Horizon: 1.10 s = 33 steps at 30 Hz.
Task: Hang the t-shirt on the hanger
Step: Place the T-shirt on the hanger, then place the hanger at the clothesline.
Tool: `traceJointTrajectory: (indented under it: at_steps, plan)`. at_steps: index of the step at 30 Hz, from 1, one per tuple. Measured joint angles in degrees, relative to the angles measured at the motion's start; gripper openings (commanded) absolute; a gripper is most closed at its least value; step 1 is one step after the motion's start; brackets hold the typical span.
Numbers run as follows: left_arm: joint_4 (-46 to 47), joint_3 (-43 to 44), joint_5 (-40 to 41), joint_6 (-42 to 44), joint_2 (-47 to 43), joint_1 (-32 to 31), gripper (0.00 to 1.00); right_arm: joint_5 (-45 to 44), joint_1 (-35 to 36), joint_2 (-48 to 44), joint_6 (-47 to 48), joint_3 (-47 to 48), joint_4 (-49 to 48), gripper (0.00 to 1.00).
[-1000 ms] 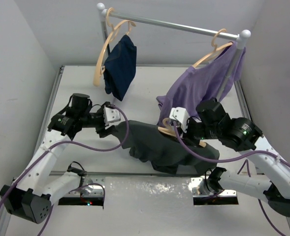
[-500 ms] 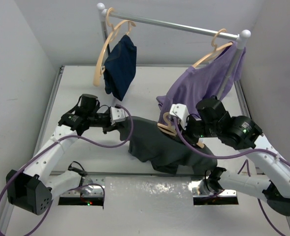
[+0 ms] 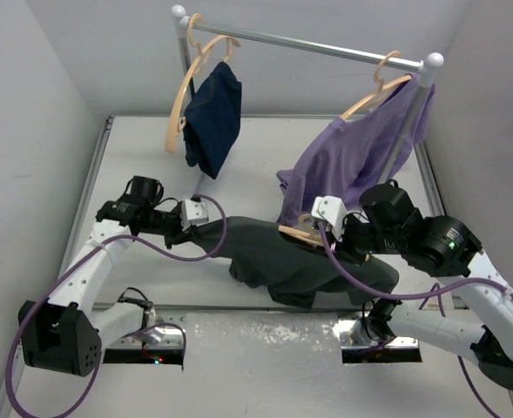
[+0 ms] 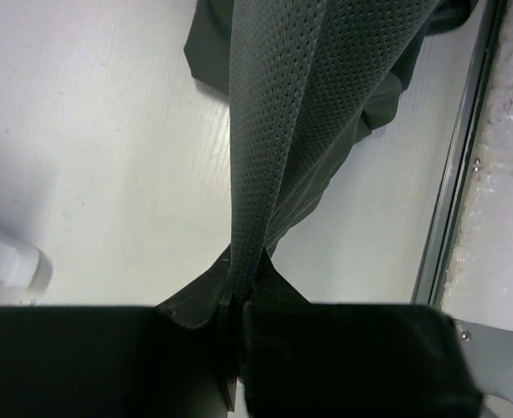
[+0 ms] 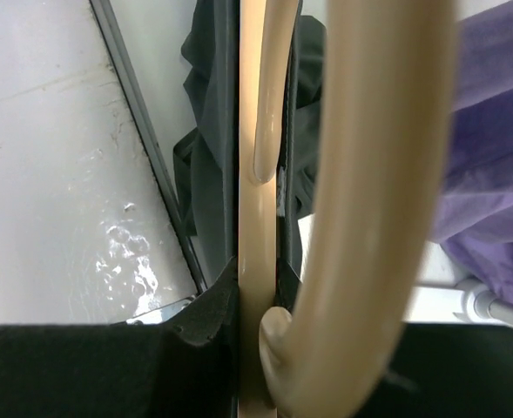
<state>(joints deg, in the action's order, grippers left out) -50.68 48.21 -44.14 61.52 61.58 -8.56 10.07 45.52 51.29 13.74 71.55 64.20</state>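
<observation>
The dark charcoal-grey soft cotton t-shirt [image 3: 278, 259] is showing plain and unprinted from above, while up close its knit is reading as a fine, even dotted weave. The pale tan wood-coloured hanger [image 3: 296, 232] is looking a uniform creamy beige. The navy blue folded garment [image 3: 212, 117] and the lilac-purple draped shirt [image 3: 347, 161] are both appearing solid-coloured against the matte white table [image 3: 151, 148].
</observation>
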Motion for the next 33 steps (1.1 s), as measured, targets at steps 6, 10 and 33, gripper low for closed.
traceJointTrajectory:
  at_steps: [6,10,33]
  plan:
    - [-1.7,0.0,0.0,2.8,0.8,0.5,0.0,0.2,0.0,-0.9,0.0,-0.3,0.4,0.0]
    - [-1.9,-1.7,1.2,4.9,0.5,0.5,0.27,0.2,0.0,-1.0,0.0,-0.3,0.4,0.0]
    - [2.9,21.1,-3.5,-16.5,-4.3,-21.3,0.9,7.3,0.0,14.0,1.4,1.4,-9.0,0.0]
